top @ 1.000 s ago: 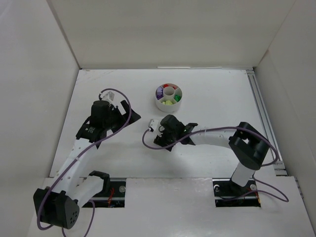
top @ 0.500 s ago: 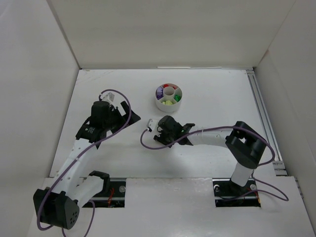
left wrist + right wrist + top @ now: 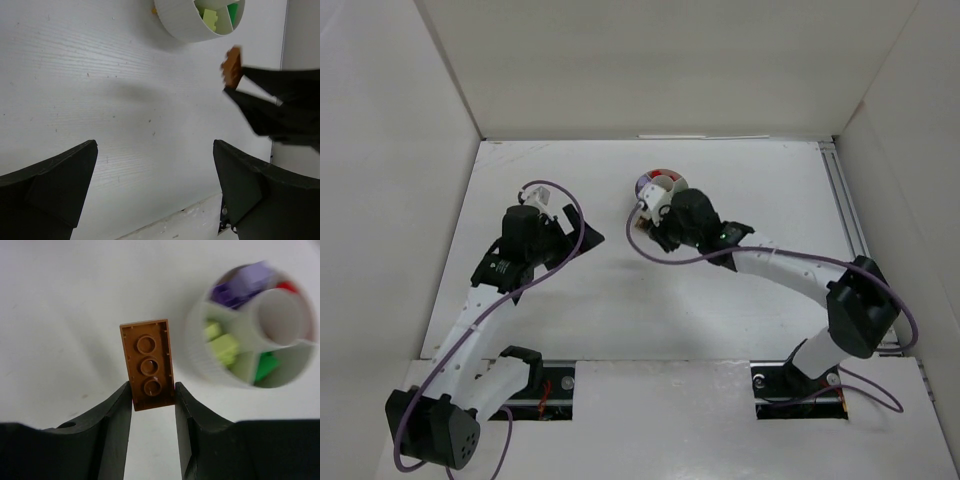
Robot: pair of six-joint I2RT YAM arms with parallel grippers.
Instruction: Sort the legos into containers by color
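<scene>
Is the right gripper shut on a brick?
Shut: right gripper pinches the orange-brown brick between both fingers, beside the dish.

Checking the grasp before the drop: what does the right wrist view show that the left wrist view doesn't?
Only right wrist: the hollow underside of the orange-brown plastic brick, pinched by the right gripper, plus purple bricks and a red brick in the round white plastic dish. Only left wrist: the left gripper, open and empty, and the right gripper seen side-on. Both: that brick, the dish, its lime bricks and green brick.
</scene>
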